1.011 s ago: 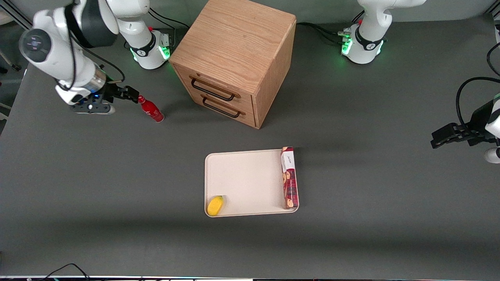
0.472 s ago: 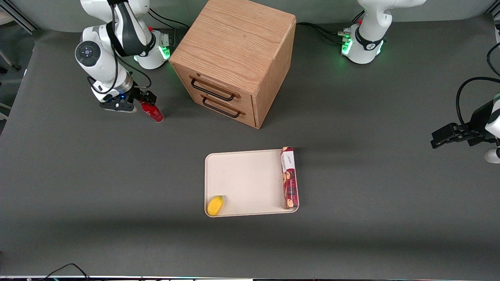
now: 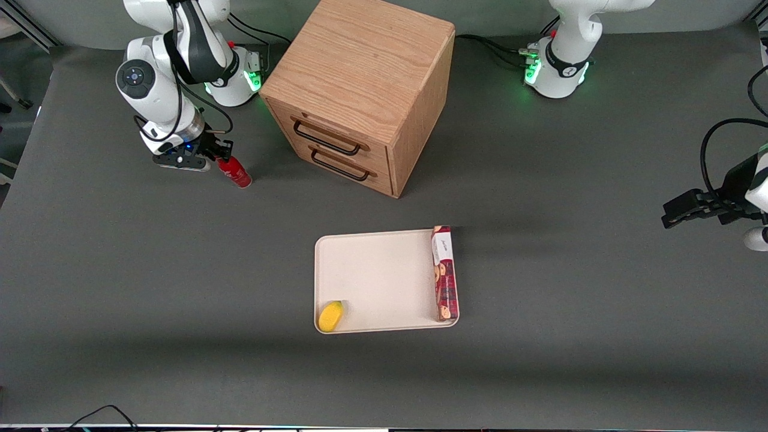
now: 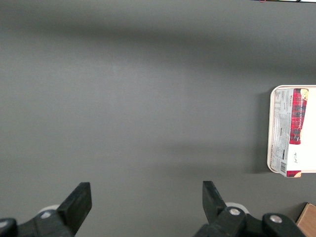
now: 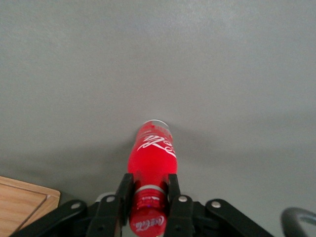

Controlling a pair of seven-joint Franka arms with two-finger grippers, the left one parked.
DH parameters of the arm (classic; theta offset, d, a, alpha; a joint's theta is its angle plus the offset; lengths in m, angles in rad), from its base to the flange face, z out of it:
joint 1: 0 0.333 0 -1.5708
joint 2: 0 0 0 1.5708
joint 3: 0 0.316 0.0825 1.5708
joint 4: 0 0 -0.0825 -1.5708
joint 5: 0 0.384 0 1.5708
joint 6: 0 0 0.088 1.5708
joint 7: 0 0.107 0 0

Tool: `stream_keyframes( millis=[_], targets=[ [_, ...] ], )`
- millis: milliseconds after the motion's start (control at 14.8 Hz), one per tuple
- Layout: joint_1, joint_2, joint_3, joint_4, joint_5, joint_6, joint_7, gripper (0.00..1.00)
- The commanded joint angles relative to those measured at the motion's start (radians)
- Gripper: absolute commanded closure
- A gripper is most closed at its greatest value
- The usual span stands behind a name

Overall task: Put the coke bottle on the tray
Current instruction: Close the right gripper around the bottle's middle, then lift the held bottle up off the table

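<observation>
- One second has been enough for the gripper to be brought from just beside the cap to the neck of the coke bottle, and it has barely shifted in the last half-second; the approach is judged finished.
- In the right wrist view the two fingers are seen pressed against either side of the neck of the coke bottle, so it is pinched there.
- The bottle is still stood on the table, in front of the wooden cabinet toward the working arm's end, well apart from the tray; lifting and carrying remain to be done.
- The bottle is glossy red with white script, narrow at the neck and rounder below.
- The tray is flat, cream and low-rimmed with rounded corners; a long biscuit box and a small yellow object are already lying on it, with bare surface between them.
</observation>
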Motion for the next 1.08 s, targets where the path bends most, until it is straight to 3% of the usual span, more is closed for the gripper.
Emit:
stream_keyframes(
  millis=[0, 337, 539, 809, 1011],
  targets=[
    [0.000, -0.047, 0.009, 0.033, 0.016, -0.084, -0.004, 1.00],
    [-0.008, -0.030, -0.019, 0.418, 0.011, -0.476, -0.102, 1.00],
    [-0.004, 0.064, -0.076, 0.727, 0.003, -0.682, -0.174, 1.00],
    [0.002, 0.317, -0.072, 1.252, 0.006, -0.983, -0.171, 1.00],
    [0.026, 0.495, -0.003, 1.506, 0.014, -1.103, 0.022, 1.00]
  ],
)
